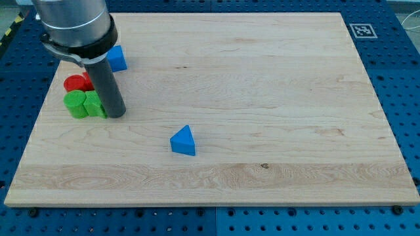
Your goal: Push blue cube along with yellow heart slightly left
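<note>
A blue block (118, 58), which looks like a cube, sits near the board's top left, partly hidden behind the rod. No yellow heart shows; the arm's body covers the board's top left corner. My tip (116, 115) rests on the board below the blue block, touching or almost touching the right side of a green block (96, 105).
Another green block (76, 104) lies left of the first, and a red block (78, 82) sits just above them, all close to the board's left edge (39, 118). A blue triangular block (184, 141) lies alone near the board's lower middle.
</note>
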